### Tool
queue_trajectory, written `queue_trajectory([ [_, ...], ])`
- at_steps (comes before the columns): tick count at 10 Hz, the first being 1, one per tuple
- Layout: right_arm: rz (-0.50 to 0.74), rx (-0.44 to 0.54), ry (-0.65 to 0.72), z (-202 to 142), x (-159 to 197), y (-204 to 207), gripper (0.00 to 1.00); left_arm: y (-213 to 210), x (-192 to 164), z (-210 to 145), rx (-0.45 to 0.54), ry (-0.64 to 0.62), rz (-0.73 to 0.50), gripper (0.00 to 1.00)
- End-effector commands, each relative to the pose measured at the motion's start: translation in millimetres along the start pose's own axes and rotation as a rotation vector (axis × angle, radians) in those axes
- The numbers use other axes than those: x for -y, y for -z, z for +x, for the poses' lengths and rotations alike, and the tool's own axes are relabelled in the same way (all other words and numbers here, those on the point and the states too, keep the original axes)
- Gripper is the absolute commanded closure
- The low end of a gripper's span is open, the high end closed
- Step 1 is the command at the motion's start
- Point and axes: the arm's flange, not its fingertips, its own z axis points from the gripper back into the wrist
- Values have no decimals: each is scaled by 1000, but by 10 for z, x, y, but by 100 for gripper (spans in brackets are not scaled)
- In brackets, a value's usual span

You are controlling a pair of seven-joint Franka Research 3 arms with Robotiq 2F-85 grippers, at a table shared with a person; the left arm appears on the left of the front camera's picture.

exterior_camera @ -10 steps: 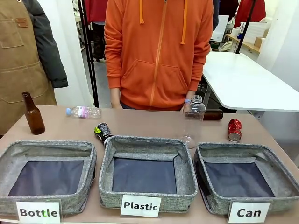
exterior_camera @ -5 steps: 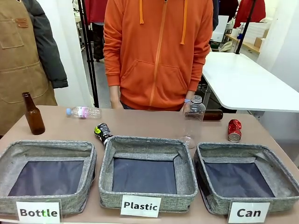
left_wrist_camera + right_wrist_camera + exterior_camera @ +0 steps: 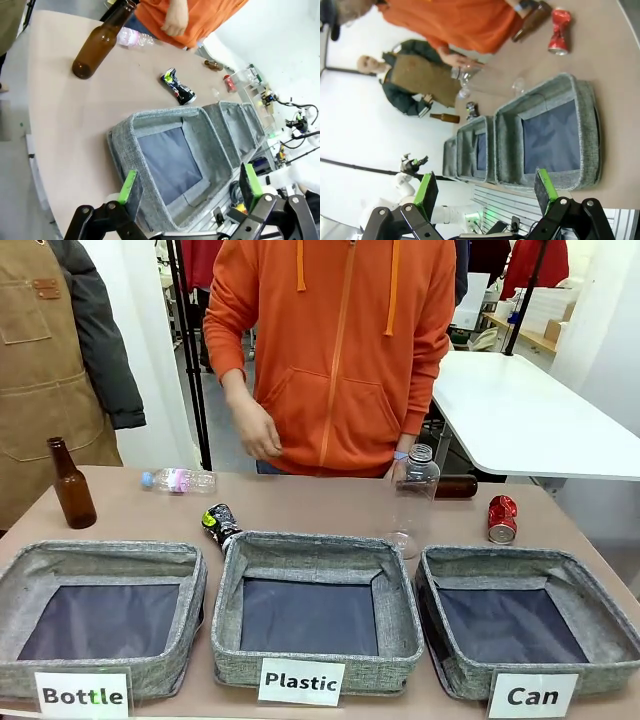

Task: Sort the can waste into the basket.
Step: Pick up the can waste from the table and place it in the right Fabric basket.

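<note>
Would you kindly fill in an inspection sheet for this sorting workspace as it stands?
Surface: brown table, no spills seen.
Job's things: red can lying beyond the Can basket; black can lying at the Plastic basket far-left corner; Can basket empty.
Clutter: upright brown bottle at left; lying clear bottle at the far edge; upright clear bottle mid-table; lying brown bottle behind it; Bottle basket empty.
Grippers: left gripper and right gripper open, holding nothing.
Cables: black cables off-table.
Surroundings: person in orange hoodie opposite, hand above the far edge; white table behind.

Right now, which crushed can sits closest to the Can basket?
The red can, just beyond the Can basket; the black can lies by the Plastic basket.
</note>
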Motion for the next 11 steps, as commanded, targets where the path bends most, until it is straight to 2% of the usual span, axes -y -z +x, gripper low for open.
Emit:
queue_trajectory([
  [1, 13, 12, -27, 1, -4, -42, 0, 1, 7, 20, 16, 27, -6, 0],
  [3, -3, -1, 0, -7, -7, -13, 0, 1, 7, 20, 16, 27, -6, 0],
  [4, -71, -12, -52, -61, -148, 126, 0, 1, 7, 20, 16, 27, -6, 0],
  [5, -187, -29, -78, -25, -372, 345, 0, 1, 7, 20, 16, 27, -6, 0],
  [6, -386, -1, -91, 77, -599, 590, 0, 1, 7, 20, 16, 27, -6, 0],
  [8, -675, -23, -145, 362, -970, 1172, 0, 1, 7, 20, 16, 27, -6, 0],
  [9, -794, -39, -188, 508, -1066, 1540, 0, 1, 7, 20, 16, 27, -6, 0],
  [11, -918, -121, -255, 581, -1120, 2122, 0, 1, 7, 20, 16, 27, -6, 0],
])
